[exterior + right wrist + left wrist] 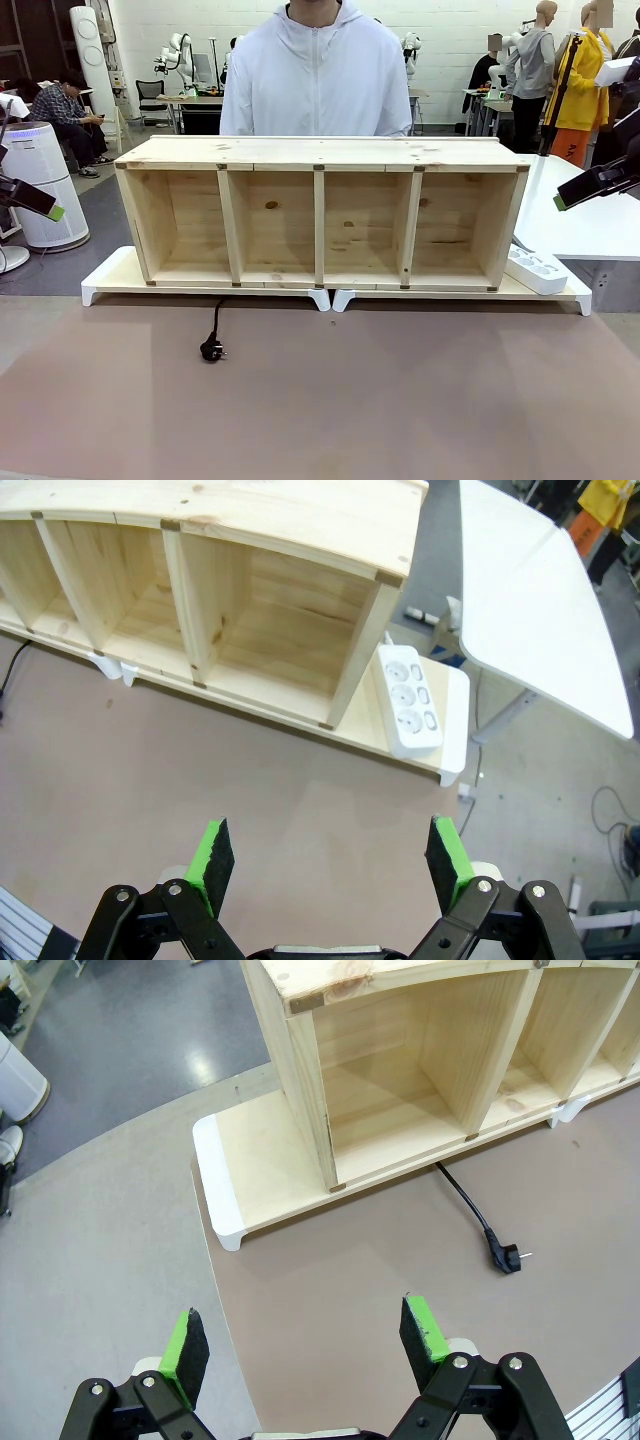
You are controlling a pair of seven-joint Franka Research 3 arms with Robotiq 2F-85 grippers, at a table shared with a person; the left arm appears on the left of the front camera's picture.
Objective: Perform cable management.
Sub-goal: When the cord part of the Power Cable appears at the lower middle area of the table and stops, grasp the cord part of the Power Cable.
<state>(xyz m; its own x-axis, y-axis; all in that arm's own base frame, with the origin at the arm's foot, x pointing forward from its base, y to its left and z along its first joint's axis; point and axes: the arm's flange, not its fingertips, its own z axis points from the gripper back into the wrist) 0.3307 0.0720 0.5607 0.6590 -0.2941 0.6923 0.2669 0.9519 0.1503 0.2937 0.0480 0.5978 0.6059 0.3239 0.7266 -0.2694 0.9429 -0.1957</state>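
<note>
A thin black cable (215, 322) comes out from under the wooden shelf unit (320, 212) and ends in a small black plug (212, 349) on the brown table. In the left wrist view the cable (463, 1194) and its plug (505, 1258) lie ahead and to the right of my left gripper (305, 1338), which is open and empty, high above the table. My left gripper (40, 204) hangs at the left edge of the front view. My right gripper (330, 857) is open and empty too, above the table's right end; it enters at the right (585, 187).
A white power strip (537, 270) lies on the wooden base board (105, 279) at the shelf's right end, also seen as the strip (410, 700) in the right wrist view. A person in a white hoodie (316, 80) stands behind the shelf. A white side table (530, 600) stands to the right.
</note>
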